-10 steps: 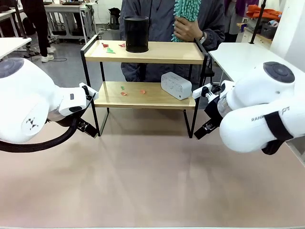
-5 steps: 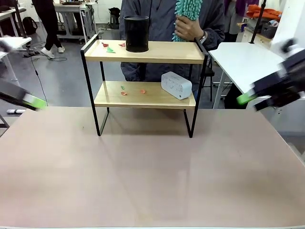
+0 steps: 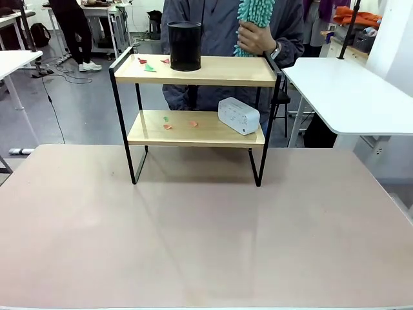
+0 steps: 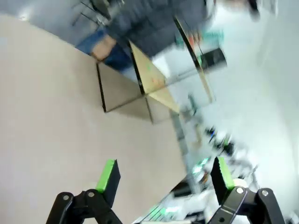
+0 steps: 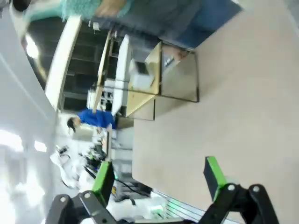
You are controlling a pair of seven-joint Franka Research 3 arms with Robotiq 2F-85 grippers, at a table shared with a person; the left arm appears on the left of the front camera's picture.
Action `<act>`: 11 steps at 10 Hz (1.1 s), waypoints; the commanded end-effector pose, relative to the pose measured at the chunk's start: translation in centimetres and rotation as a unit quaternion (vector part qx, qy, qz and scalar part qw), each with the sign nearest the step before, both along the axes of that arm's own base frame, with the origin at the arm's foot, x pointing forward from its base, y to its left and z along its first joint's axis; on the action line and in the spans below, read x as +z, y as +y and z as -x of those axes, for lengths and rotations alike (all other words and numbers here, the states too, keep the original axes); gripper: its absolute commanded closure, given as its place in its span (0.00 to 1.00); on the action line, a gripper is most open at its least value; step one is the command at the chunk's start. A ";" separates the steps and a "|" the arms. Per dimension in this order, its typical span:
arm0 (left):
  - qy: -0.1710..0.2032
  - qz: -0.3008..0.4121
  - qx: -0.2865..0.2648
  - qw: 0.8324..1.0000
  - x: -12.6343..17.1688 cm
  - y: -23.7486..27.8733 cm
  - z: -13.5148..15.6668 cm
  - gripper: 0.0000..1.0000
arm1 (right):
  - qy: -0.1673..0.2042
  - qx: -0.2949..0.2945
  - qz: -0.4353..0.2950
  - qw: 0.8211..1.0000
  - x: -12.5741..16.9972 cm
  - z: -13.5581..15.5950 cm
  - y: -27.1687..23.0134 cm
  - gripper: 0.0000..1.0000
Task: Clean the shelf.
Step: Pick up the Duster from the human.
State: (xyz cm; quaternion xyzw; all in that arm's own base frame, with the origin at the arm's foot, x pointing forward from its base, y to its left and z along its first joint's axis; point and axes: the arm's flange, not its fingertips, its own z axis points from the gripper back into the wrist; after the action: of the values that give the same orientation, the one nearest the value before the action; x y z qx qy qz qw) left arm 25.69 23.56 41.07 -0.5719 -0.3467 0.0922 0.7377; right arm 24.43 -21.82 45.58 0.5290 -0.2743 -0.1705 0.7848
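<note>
The shelf (image 3: 226,71) has pale, smooth wooden boards in a thin matt black metal frame. The tabletop (image 3: 206,239) is smooth, matt beige. The white box (image 3: 239,115) looks plastic; the teal duster (image 3: 253,19) is shaggy cloth.

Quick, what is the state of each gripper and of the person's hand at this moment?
Left gripper: open, holding nothing.
Right gripper: open, holding nothing.
Person's hand: holding a teal duster.

No text, label, brand or number can be read. The white box (image 3: 239,115) on the lower board of the shelf (image 3: 226,71) shows a face too small to tell any print, and both wrist views are blurred.
</note>
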 end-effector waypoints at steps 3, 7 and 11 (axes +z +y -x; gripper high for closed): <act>0.000 0.000 0.000 1.000 0.0 0.0 0.0 0.00 | 0.000 0.000 0.000 1.000 0.0 0.0 0.0 0.00; 0.000 0.000 0.000 1.000 0.0 0.0 0.0 0.00 | 0.000 0.000 0.000 1.000 0.0 0.0 0.0 0.00; 0.000 0.000 0.000 1.000 0.0 0.0 0.0 0.00 | 0.000 0.000 0.000 1.000 0.0 0.0 0.0 0.00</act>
State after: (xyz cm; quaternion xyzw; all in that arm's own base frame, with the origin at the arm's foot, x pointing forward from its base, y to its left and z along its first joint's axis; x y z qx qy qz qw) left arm 25.58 23.74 41.22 -0.5680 -0.3317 0.1013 0.7463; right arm 24.20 -22.01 45.61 0.5258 -0.2618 -0.1832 0.7883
